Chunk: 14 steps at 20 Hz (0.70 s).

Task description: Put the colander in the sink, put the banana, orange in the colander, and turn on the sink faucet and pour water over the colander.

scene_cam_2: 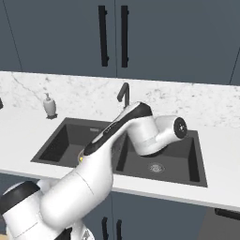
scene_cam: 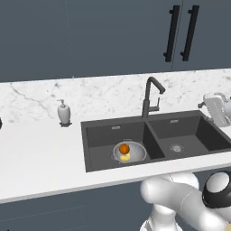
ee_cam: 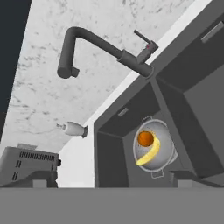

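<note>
- Looking down from the base, we see our white arm [scene_cam_2: 93,173] rise nearest the camera, bent over the front edge of the counter [scene_cam: 40,158].
- We find the gripper [ee_cam: 111,183] as two small dark finger tips at the bottom of the hand view, standing wide apart with nothing between them.
- Just beyond the counter's front edge we meet the sink [scene_cam: 101,131], dark and double-basined, set into the white top.
- In its left basin we see the colander [scene_cam: 130,152] resting upright on the floor, its little handles showing in the hand view.
- Inside the colander we see the orange [scene_cam: 124,148] and the banana [ee_cam: 151,154] lying against each other; from the left base view the banana is only a small yellow patch, so its pose is clearer from the hand.
- In the right basin we see a round steel drain [scene_cam: 176,147].
- Behind the divider between the basins we see the sink faucet [scene_cam: 150,97] standing upright, and its spout seems to point toward the right basin, though we can't be sure.
- Farther left on the counter we see a white soap dispenser [scene_cam: 63,112] near the marble backsplash [scene_cam: 103,92].
- Farthest back we see dark cabinets with black handles [scene_cam: 182,32].
</note>
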Motion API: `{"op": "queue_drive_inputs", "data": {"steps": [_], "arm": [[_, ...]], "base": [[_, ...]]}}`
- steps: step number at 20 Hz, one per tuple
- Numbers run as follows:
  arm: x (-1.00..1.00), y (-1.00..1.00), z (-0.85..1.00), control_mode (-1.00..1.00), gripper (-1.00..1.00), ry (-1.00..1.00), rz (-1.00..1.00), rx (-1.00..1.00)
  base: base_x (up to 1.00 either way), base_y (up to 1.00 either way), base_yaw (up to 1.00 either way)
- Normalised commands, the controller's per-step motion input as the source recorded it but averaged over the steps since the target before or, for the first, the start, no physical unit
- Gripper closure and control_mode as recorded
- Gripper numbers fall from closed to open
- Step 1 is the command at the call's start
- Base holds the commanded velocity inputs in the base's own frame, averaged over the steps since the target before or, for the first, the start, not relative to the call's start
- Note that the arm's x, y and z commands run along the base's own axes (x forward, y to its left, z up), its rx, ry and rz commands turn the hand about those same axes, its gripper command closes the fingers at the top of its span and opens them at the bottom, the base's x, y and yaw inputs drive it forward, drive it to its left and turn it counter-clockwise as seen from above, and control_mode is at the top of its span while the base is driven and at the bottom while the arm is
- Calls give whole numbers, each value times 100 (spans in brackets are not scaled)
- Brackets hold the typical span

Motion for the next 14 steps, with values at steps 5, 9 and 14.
{"op": "queue_drive_inputs", "data": {"steps": [5,9,14], "arm": [[51,-31,6,-100,-100,2,-2,28],[68,-2,14,-100,-100,4,0,12],[73,0,4,-100,-100,0,1,3]], "base": [[0,0,0],[0,0,0],[0,0,0]]}}
